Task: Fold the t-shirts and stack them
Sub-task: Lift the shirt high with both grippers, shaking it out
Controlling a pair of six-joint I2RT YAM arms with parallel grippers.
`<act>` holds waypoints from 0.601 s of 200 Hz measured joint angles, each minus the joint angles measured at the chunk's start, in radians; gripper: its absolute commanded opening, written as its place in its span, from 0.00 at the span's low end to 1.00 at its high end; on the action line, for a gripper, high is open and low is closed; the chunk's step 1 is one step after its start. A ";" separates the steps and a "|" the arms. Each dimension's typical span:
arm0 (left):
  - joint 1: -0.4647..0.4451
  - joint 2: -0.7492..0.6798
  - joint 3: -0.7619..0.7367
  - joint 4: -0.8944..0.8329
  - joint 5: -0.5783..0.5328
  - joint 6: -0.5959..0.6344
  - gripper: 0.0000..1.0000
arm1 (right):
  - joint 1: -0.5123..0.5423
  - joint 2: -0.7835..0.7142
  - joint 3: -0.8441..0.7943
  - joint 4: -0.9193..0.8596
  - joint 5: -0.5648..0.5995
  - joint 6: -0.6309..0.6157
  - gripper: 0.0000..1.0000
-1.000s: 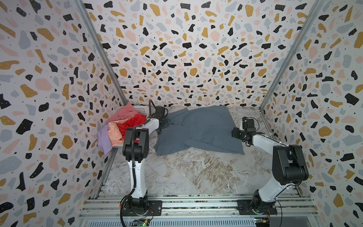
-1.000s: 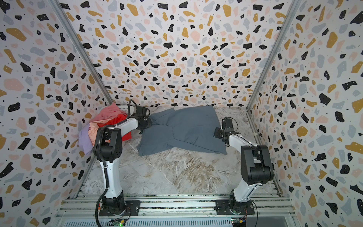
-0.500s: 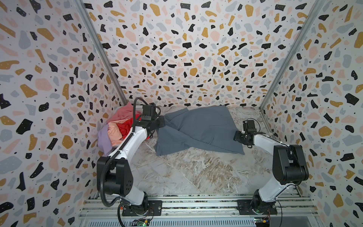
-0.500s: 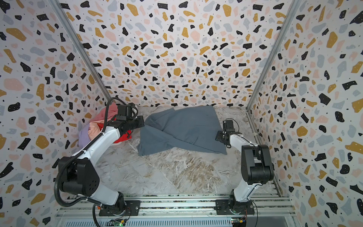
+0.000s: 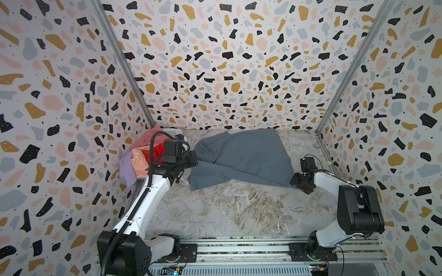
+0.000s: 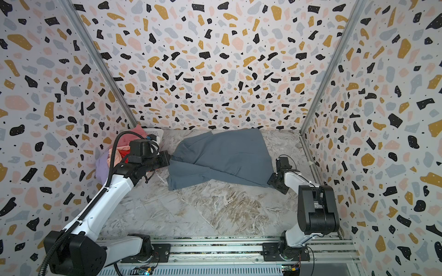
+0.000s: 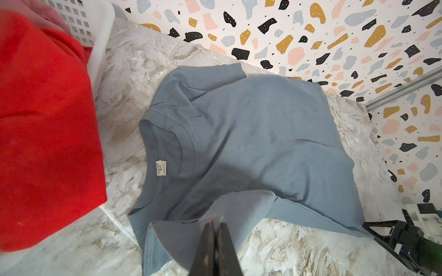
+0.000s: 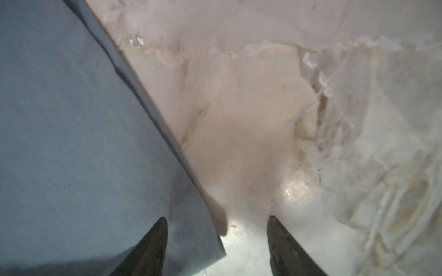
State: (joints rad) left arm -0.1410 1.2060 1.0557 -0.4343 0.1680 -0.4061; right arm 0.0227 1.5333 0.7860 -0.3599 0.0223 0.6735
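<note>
Five t-shirts are on my list and, as I read it, none is folded or stacked yet. Nearest me, the marble-patterned tabletop lies bare at 6 o'clock.

Beyond it, the slate grey-blue cotton t-shirt is spread over the middle of the table. Its collar points towards 9 o'clock and its hem towards 3, and it is creased, not flat.

At its 4 o'clock corner my right gripper sits low over the table with its jaws well apart. The hem corner lies between them, with nothing clamped.

At the shirt's 9 o'clock side my left gripper is pinched tight. A flap of the near sleeve rises to its tips, so I judge it has hold of that cloth.

Farthest off, at 10 o'clock, the white perforated plastic basket holds the rest in a loose heap: the bright red t-shirt, the peach t-shirt, the lavender t-shirt and the dusty pink t-shirt.

What remains, as I judge it, is to flatten and fold the grey one, then the other four, and then stack them all.
</note>
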 measured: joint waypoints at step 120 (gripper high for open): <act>0.000 -0.095 0.065 0.007 0.004 -0.019 0.00 | 0.084 -0.146 0.103 0.129 0.053 0.085 0.00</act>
State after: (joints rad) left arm -0.1413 1.1114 1.1206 -0.4271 0.1719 -0.4255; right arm 0.1070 1.3869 0.8886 -0.2306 0.0750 0.7582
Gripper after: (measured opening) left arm 0.047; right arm 0.054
